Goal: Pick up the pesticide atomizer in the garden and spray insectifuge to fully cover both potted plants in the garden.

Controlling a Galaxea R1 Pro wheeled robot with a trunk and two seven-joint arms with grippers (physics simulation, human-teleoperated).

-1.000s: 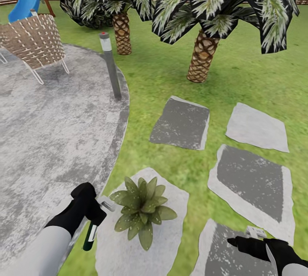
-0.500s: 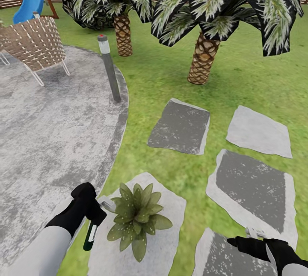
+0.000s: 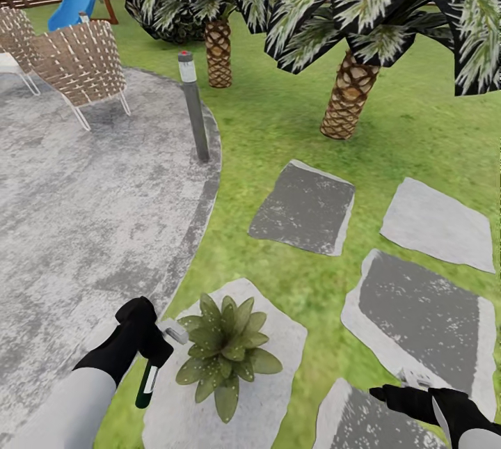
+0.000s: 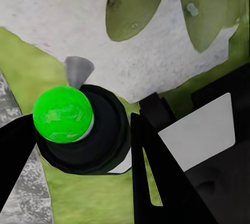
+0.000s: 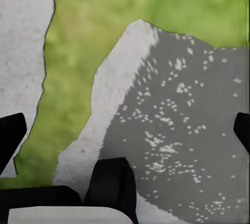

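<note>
At the lower left, the black left gripper (image 3: 149,348) is clamping the white-and-dark trigger spray bottle (image 3: 153,365), nozzle near the green-leaved potted rosette (image 3: 226,351) on a pale grey stepping stone (image 3: 278,337). The black right gripper (image 3: 417,390), lower right, is hanging spread and empty. Farther up, scaly-trunked palms (image 3: 348,97) are standing.

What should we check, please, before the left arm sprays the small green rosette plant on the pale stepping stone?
1. Bottle held: ok. The left gripper is closed around the white trigger spray bottle with the dark lower part.
2. Nozzle aim: ok. In the head view the bottle's white head points toward the low green-leaved rosette plant.
3. Plant within range: ok. It sits right beside the left gripper on the pale grey stepping stone.
4. Existing coverage: cannot tell. Pale specks dot the leaves, but whether that is spray is unclear.
5. Right gripper out of the way: ok. It hovers open over a darker stone, apart from the plant.
</note>
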